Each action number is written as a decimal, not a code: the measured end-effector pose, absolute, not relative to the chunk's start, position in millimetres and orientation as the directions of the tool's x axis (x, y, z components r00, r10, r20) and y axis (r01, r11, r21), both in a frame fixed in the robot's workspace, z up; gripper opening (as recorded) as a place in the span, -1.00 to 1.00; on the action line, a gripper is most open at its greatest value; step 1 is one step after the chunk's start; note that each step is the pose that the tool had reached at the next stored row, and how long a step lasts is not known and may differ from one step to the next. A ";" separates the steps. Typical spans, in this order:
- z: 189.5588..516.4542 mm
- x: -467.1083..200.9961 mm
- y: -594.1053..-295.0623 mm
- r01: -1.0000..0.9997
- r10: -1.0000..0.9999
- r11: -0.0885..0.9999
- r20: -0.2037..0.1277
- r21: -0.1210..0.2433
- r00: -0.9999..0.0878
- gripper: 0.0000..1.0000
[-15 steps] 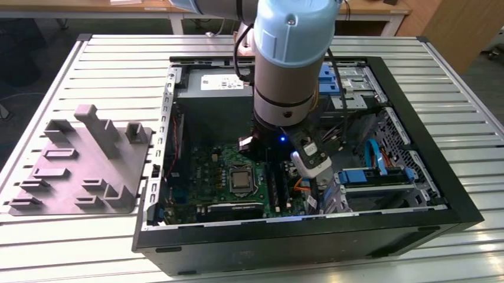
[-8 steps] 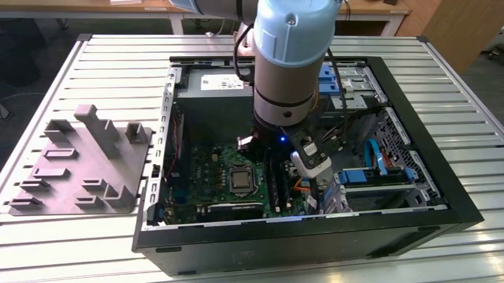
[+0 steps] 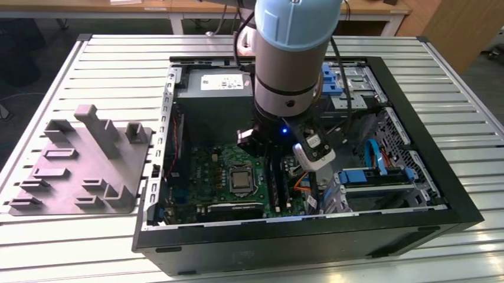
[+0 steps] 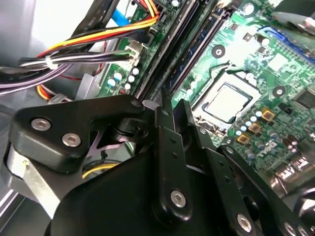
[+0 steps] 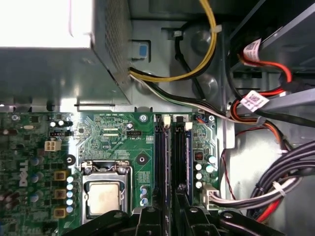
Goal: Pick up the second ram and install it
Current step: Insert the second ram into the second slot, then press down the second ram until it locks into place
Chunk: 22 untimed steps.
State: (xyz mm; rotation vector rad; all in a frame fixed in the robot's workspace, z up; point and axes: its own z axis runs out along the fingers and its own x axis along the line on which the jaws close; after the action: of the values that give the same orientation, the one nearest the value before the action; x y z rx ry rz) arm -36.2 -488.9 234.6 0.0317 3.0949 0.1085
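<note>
Your arm is down inside the case, with the pincer hanging just over the memory slots, which run alongside the CPU socket on the board. The pincer is part open, but I cannot tell whether it is pinching anything. In the first wrist view a dark bluish stick, most likely a ram, stands on edge in the slot farthest from the CPU socket, and the pincer lines up with the slots between that stick and the socket. I cannot tell whether that stick is the second ram or one seated before it. The grey holder sits on the worktop, well apart from the CPU socket and outside the case. So you are, by my judgement, at the install step and not the pick-up. What this step calls for is a stick held parallel to its slot, square over it, with an even downward push. Mind the cable bundle on the far side of the slots from the CPU socket.
</note>
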 end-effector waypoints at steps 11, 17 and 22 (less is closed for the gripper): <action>236.3 -36.2 -488.9 0.019 0.022 0.997 -0.044 0.070 -0.999 -0.78; 236.8 -36.2 -488.9 0.019 0.022 0.997 -0.044 0.070 -0.999 -0.80; 237.2 -36.2 -488.9 0.019 0.022 0.997 -0.044 0.070 -0.999 -0.80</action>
State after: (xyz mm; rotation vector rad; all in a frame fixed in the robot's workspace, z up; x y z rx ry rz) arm -36.2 -488.9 237.2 0.0318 3.0949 0.1083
